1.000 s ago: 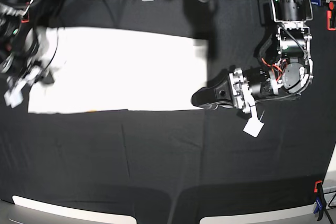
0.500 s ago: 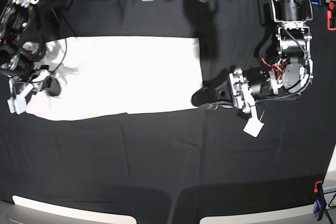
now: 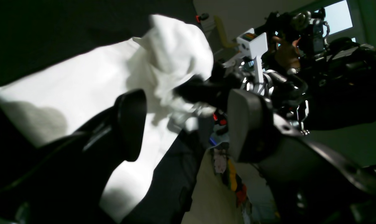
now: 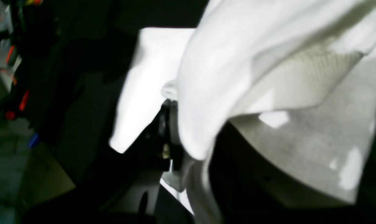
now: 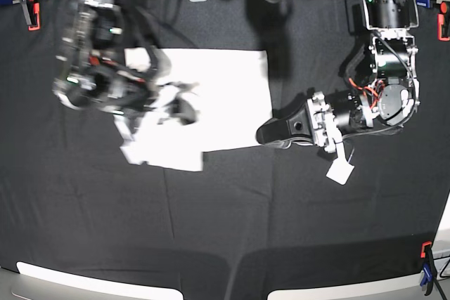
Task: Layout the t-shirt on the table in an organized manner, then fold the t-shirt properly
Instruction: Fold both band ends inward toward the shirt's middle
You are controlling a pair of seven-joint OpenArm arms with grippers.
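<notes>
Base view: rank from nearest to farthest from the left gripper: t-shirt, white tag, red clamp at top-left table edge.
1. t-shirt: its edge lies just beside the left gripper, toward the view's left.
2. white tag: behind the gripper, lower right.
3. red clamp: far top-left corner.

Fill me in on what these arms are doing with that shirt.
The right claw is shut on one end of the white t-shirt, holding it raised above the part lying flat on the black table, as if mid-fold. The left claw sits open just off the shirt's other end, holding nothing.
</notes>
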